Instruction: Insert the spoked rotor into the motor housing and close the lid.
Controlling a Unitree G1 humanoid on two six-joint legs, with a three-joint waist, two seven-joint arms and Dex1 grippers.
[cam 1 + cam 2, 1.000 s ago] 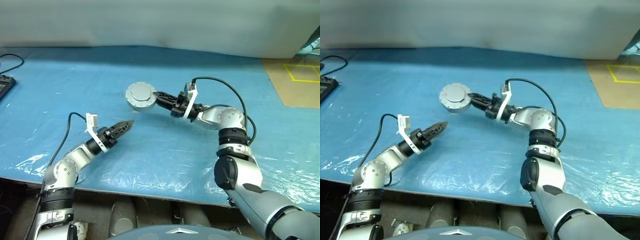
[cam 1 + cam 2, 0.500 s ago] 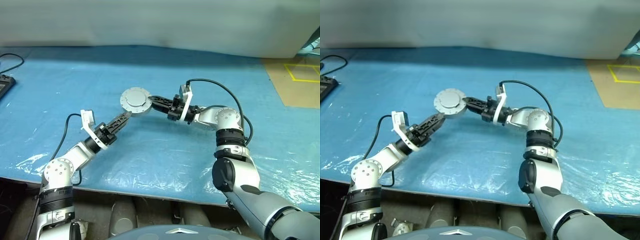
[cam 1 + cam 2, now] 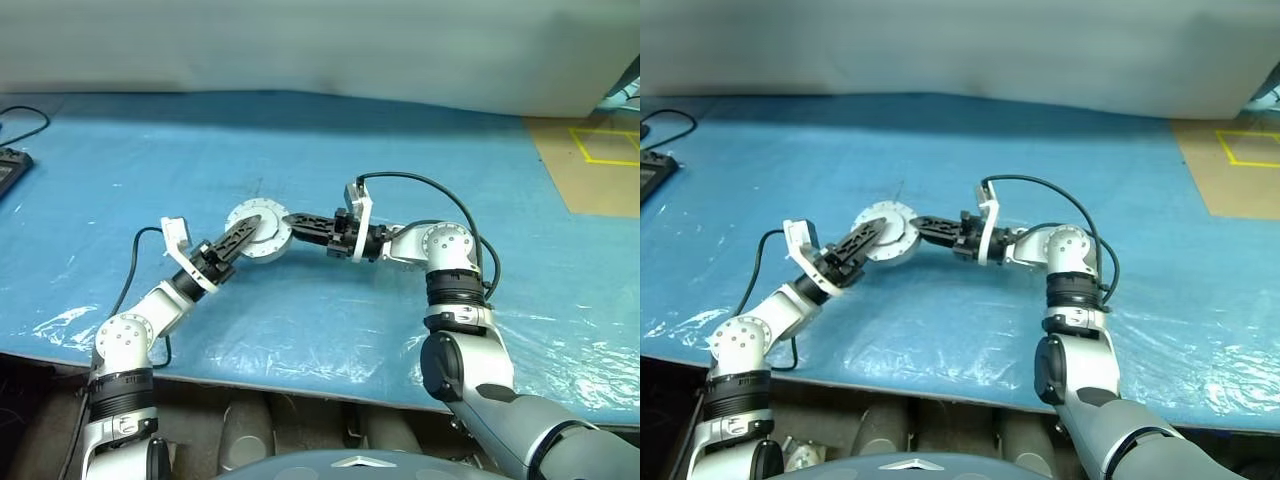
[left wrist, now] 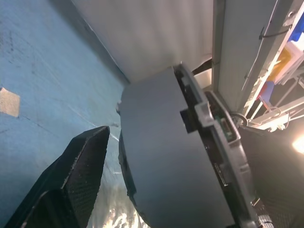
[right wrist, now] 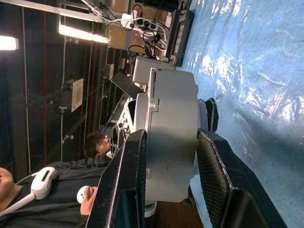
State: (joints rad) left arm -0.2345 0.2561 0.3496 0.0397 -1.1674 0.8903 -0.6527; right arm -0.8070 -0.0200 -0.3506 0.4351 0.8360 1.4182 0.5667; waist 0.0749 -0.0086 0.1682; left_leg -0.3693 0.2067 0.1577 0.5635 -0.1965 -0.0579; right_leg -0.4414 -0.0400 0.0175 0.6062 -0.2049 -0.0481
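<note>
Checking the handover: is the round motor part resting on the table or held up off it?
Held up. The right gripper is clamped on the motor part, which hangs above the blue table cover; the left gripper's fingers straddle it, open.

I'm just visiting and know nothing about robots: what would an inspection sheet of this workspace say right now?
Surface: blue plastic sheet over the table, wrinkled near the front edge.
Job's things: motor housing, a closed silver round part, held up above the sheet; rotor and lid cannot be told apart from it.
Clutter: a black device with a cable at the far left of the sheet.
Grippers: right gripper shut on the motor housing from the side; left gripper open, fingers around its other side.
Cables: black cable looping over the right wrist; another along the left arm.
Surroundings: pale wall behind; yellow-marked brown patch on the table top; a seated person with controllers.
</note>
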